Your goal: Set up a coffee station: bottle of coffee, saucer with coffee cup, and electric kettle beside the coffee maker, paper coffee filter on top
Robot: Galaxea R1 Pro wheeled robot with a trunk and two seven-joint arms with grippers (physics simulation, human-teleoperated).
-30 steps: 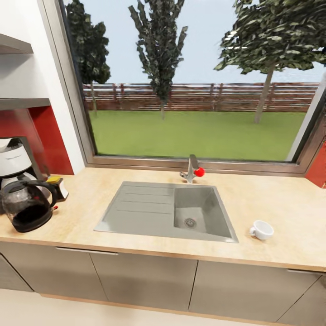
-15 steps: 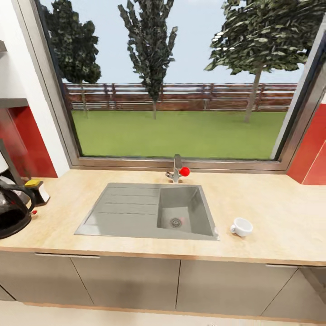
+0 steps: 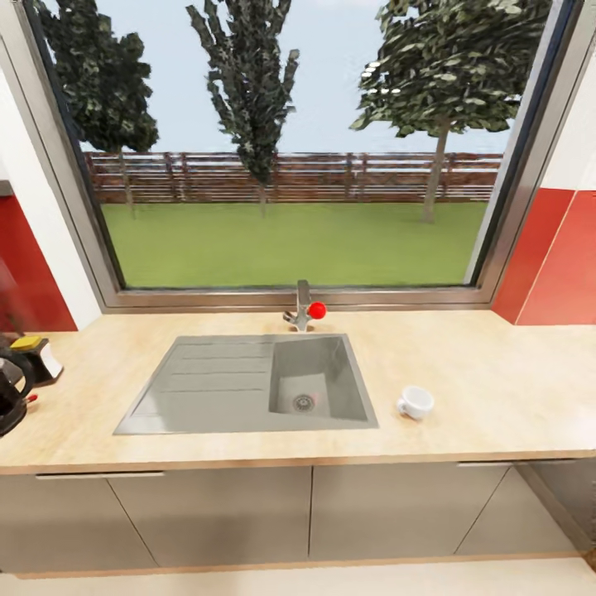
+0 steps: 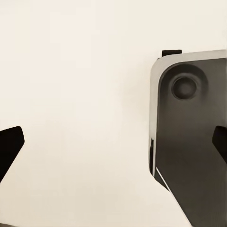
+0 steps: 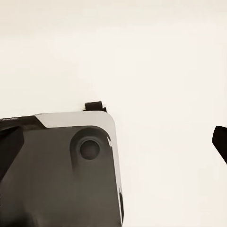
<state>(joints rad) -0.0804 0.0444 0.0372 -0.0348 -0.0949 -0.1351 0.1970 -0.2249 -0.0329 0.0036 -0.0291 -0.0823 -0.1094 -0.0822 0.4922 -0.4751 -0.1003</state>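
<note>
The small white coffee cup (image 3: 415, 402) stands on the tan kitchen countertop (image 3: 497, 372), just right of the sink. At the far left of the head view, the bottle of coffee (image 3: 38, 357) shows its yellow lid. Beside it the dark electric kettle (image 3: 8, 399) is cut off by the picture's edge. The coffee maker, the saucer and the paper coffee filter are out of view. In the wrist views, my left gripper (image 4: 113, 144) and right gripper (image 5: 113, 144) both hang open over pale floor, each with dark fingertips far apart and nothing between them.
A grey sink (image 3: 248, 385) with a drainboard is set into the counter's middle, and a red-knobbed faucet (image 3: 304, 310) stands behind it. A large window spans the back wall. Grey cabinet fronts (image 3: 306, 517) run below. Each wrist view shows a dark grey part of the robot (image 4: 189, 142).
The head camera has swung to the right, so the whole picture has shifted left. The coffee maker has slid out of frame and the cup sits nearer the centre. Nothing on the counter moved.
</note>
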